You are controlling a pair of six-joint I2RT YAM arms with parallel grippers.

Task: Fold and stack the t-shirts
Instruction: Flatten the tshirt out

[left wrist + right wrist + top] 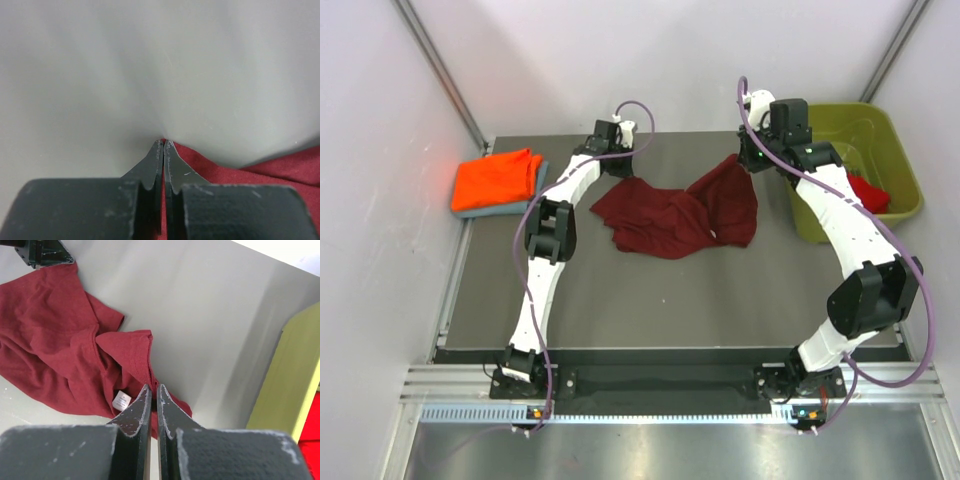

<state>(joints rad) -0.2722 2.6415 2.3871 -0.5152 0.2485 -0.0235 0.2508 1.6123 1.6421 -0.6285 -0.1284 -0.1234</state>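
The dark maroon t-shirt (675, 215) lies crumpled in the middle of the table. My left gripper (618, 165) is shut on its far left corner; in the left wrist view the jaws (163, 142) pinch maroon cloth (280, 167). My right gripper (752, 160) is shut on the shirt's far right edge, as the right wrist view (154, 387) shows. The bright orange t-shirt (498, 178) lies folded on the grey-blue t-shirt (538, 190) at the far left. The bright red t-shirt (870, 192) sits in the bin.
The olive-green bin (890, 130) stands at the far right, close to my right arm; its wall also shows in the right wrist view (290, 380). White walls enclose the table on the left, back and right.
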